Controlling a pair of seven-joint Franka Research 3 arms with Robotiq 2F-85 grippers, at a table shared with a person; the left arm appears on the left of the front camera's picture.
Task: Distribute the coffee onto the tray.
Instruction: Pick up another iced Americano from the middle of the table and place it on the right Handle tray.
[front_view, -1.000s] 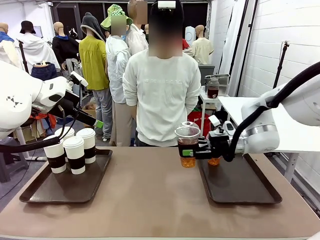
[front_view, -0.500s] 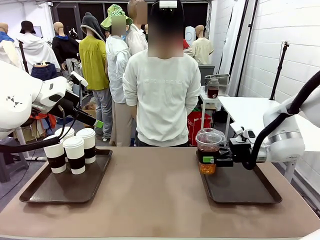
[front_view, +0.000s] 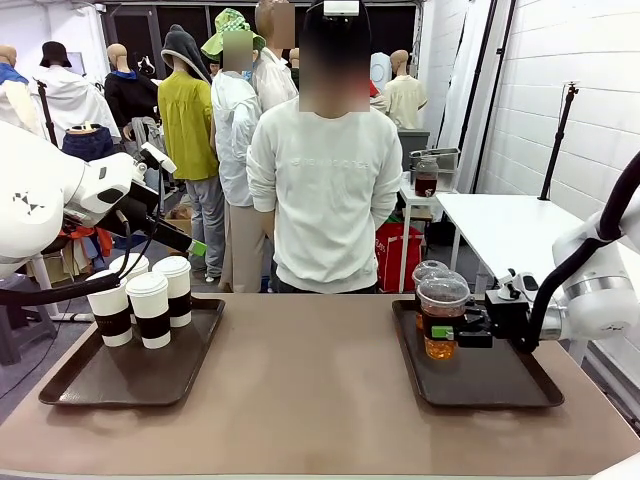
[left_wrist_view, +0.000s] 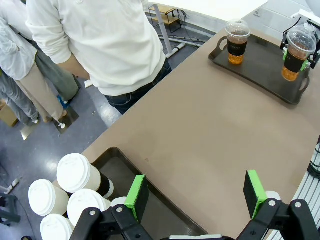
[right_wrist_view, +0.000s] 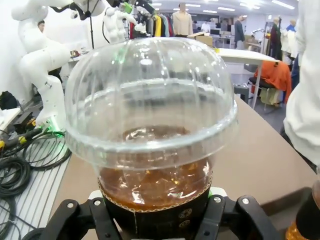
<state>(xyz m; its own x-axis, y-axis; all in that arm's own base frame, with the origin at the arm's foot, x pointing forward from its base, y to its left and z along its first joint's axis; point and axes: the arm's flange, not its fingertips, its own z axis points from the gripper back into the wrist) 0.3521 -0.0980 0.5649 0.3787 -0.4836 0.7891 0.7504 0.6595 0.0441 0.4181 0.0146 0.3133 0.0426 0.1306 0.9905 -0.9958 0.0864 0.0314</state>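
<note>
Several white lidded paper cups with brown sleeves (front_view: 150, 298) (left_wrist_view: 75, 185) stand together on the left tray (front_view: 70, 385). My left gripper (front_view: 188, 243) (left_wrist_view: 195, 192) hangs open above that tray with nothing between its fingers. Over the near-left part of the right tray (front_view: 495, 385) (left_wrist_view: 260, 55), my right gripper (front_view: 445, 332) (right_wrist_view: 157, 212) is shut on a clear dome-lidded cup of dark drink (front_view: 443, 312) (left_wrist_view: 299, 52) (right_wrist_view: 152, 145). Its base is clear of the tray. A second clear cup (front_view: 428, 272) (left_wrist_view: 237, 42) stands on that tray just behind it.
A person in a white sweatshirt (front_view: 325, 190) stands at the table's far edge, hands out of sight. Bare brown tabletop (front_view: 310, 380) lies between the two trays. A white side table (front_view: 500, 225) stands beyond the right tray.
My right gripper has carried the clear cup rightward from near the right tray's left edge to over that tray, beside the second clear cup. The left arm has stayed still.
</note>
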